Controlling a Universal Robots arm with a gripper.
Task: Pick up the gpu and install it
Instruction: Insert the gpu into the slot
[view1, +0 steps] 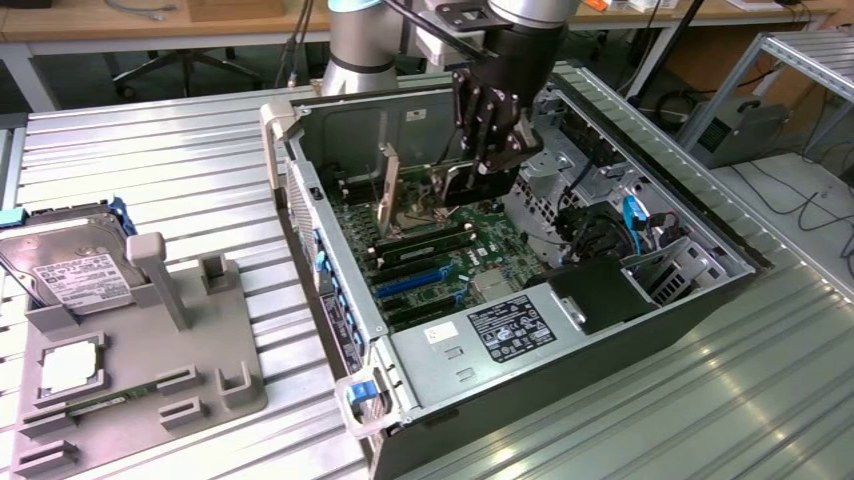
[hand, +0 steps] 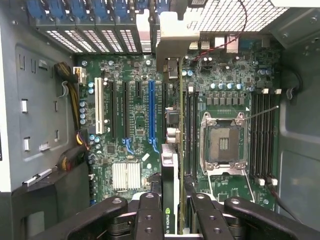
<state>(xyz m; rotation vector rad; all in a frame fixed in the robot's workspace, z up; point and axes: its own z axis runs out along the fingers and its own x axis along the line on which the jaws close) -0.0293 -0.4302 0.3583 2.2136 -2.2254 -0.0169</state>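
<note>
Still, with the gripper (hand: 173, 207) clamped on the gpu (hand: 170, 165), which hangs edge-on just above the motherboard (hand: 130, 110) inside the case (view1: 441, 420), any tilt could make its edge miss the slot and scrape neighbouring parts

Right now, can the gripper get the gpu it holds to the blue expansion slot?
Probably yes: the gripper, shut on the gpu, is inside the open case above the motherboard, and no cable crosses the blue slot.
</note>
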